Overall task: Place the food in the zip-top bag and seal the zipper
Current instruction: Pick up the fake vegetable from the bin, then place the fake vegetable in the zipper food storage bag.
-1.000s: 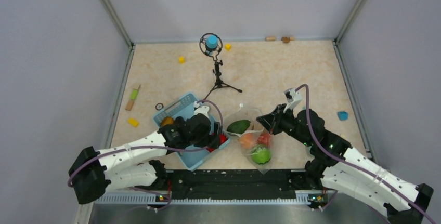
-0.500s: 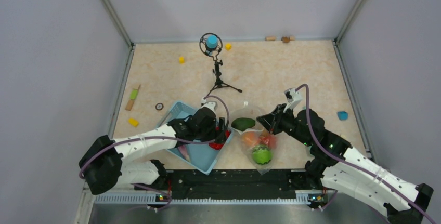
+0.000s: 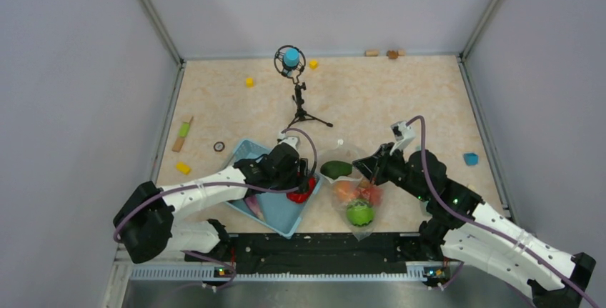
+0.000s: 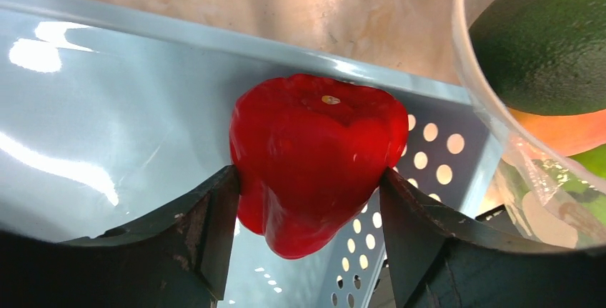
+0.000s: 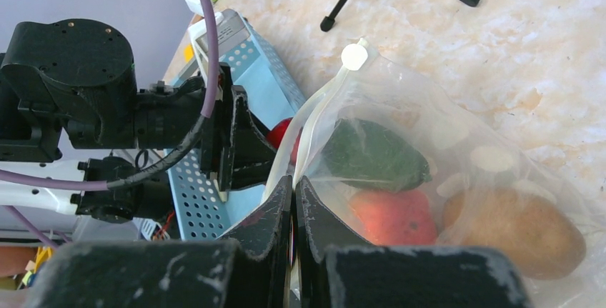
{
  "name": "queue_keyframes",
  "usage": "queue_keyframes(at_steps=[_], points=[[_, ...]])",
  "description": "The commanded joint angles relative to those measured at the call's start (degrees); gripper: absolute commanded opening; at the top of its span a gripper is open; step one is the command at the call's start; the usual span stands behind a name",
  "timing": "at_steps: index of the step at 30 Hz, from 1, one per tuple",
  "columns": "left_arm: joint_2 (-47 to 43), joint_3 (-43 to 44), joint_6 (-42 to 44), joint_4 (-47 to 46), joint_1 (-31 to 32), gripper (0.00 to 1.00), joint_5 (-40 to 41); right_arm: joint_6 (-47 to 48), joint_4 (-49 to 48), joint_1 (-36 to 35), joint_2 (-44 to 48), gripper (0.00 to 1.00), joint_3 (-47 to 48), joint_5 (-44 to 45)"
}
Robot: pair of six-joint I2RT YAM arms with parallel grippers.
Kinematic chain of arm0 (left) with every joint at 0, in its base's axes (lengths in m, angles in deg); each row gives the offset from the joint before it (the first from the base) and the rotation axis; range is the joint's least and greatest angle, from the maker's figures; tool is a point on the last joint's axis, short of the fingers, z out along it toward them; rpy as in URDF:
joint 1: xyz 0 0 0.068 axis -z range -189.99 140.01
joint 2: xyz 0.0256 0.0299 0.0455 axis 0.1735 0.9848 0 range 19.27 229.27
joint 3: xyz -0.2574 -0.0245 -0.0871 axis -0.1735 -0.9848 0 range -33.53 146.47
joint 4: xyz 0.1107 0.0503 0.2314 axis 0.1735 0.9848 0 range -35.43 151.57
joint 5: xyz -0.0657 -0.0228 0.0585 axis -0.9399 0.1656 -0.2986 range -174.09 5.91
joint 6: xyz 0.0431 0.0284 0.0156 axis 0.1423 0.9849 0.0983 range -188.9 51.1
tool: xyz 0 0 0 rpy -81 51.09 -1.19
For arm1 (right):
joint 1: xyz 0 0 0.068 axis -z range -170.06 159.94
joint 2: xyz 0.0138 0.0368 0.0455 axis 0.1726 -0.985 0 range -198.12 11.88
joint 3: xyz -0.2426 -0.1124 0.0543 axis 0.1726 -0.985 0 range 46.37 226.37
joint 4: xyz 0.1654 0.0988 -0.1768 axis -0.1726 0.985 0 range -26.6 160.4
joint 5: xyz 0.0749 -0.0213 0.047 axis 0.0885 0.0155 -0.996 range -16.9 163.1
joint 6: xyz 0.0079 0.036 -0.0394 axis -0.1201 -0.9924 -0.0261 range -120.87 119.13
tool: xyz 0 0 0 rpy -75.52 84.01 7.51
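A red pepper (image 4: 314, 158) lies in the right corner of the light blue basket (image 4: 107, 108), beside the bag. My left gripper (image 4: 307, 179) is shut on it, with a finger pressed against each side. The clear dotted zip-top bag (image 3: 355, 179) lies to the right and holds a dark green piece (image 3: 336, 169), an orange piece (image 3: 344, 190) and a bright green fruit (image 3: 359, 213). A brown piece (image 5: 511, 233) shows through it in the right wrist view. My right gripper (image 5: 294, 183) is shut on the pale zipper (image 5: 314, 129) strip at the bag's mouth.
A microphone on a tripod (image 3: 300, 108) stands behind the basket. Yellow cubes (image 3: 184, 168) and a green-and-orange stick (image 3: 183, 134) lie at the left. A small blue piece (image 3: 470, 159) sits at the right. A pink item (image 3: 255, 210) lies in the basket.
My left gripper moved right across the basket to the red pepper and its jaws narrowed onto it. The basket turned and slid a little. The right gripper kept its hold.
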Motion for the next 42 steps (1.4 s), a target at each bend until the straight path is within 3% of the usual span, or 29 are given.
queue_keyframes(at_steps=[1, 2, 3, 9, 17, 22, 26, 32, 42], points=[[-3.23, 1.34, 0.65, 4.87, -0.54, 0.14, 4.71, 0.60, -0.97, 0.45, 1.26, 0.02, 1.81, -0.34], [-4.60, 1.36, 0.45, 5.17, -0.52, 0.12, 5.15, 0.69, -0.60, 0.43, 1.45, 0.02, 2.03, -0.11], [-5.95, 1.51, 0.18, 5.58, -0.54, 0.03, 5.69, 0.84, -0.26, 0.43, 1.83, 0.02, 2.30, 0.06], [-16.36, 1.89, 0.19, 4.88, -0.54, 0.00, 7.00, 2.58, 0.32, 0.41, 3.59, 0.00, 2.95, -0.02], [-26.19, 0.61, 2.91, -9.61, -0.47, 0.00, 0.65, 3.20, -0.01, 0.45, 5.19, 0.00, 2.78, -1.84], [-21.30, 3.64, 7.84, -15.50, -0.46, 0.06, -9.59, 3.59, -0.87, 0.41, 5.05, 0.00, 2.75, -4.22], [-14.12, 8.78, 12.00, -10.76, -0.21, 0.00, -12.60, 4.53, -1.68, 0.43, 5.04, 0.00, 2.82, -7.27], [-8.35, 8.71, 15.31, -16.86, 0.35, 0.00, -19.34, 4.81, -3.10, 0.42, 4.79, 0.00, 2.60, -10.10], [-7.01, 10.56, 18.44, -16.97, 0.96, 0.00, -15.70, 4.73, -3.98, 0.40, 3.75, 0.00, 2.60, -12.36]])
